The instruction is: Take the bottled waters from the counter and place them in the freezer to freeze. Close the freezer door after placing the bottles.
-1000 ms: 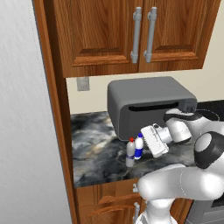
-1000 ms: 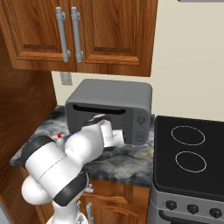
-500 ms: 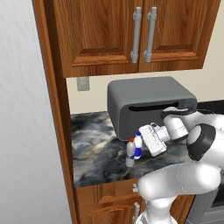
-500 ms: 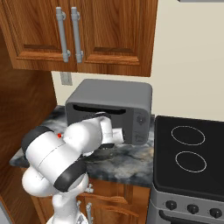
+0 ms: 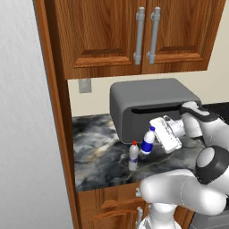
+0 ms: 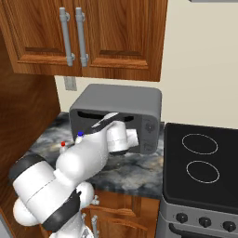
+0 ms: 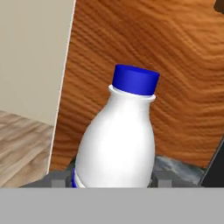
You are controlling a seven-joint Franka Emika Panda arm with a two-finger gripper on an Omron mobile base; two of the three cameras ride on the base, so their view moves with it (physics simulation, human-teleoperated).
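Gripper: the gripper (image 5: 151, 144) is pinched on the blue-capped bottle (image 5: 147, 141), one dark finger tip (image 7: 57, 178) on each side of its lower body in the hand view.
Blue-capped bottle: it is held tilted, clear of the counter (image 5: 98, 154), cap up and leaning toward the hand; the blue label sits low on it, next to the fingers.
Red-capped bottle: the red-capped bottle (image 5: 133, 157) stands upright on the counter, just beside and below the held bottle, on the side away from the gripper and near the counter's front edge. In the right base view its red cap (image 6: 63, 144) peeks out past the arm.
Counter: dark marbled stone with white veins; its left end meets a tall brown wooden panel (image 5: 56, 112).
Toaster oven: a grey toaster oven (image 5: 150, 107) sits toward the back of the counter, right behind the gripper and both bottles.
Room: brown wooden wall cabinets (image 5: 134, 31) with silver handles hang above; a wall outlet (image 5: 84, 85) is on the cream wall under them. A black cooktop (image 6: 200, 167) adjoins the counter's right end. Brown base cabinets (image 5: 112, 205) run under the counter.
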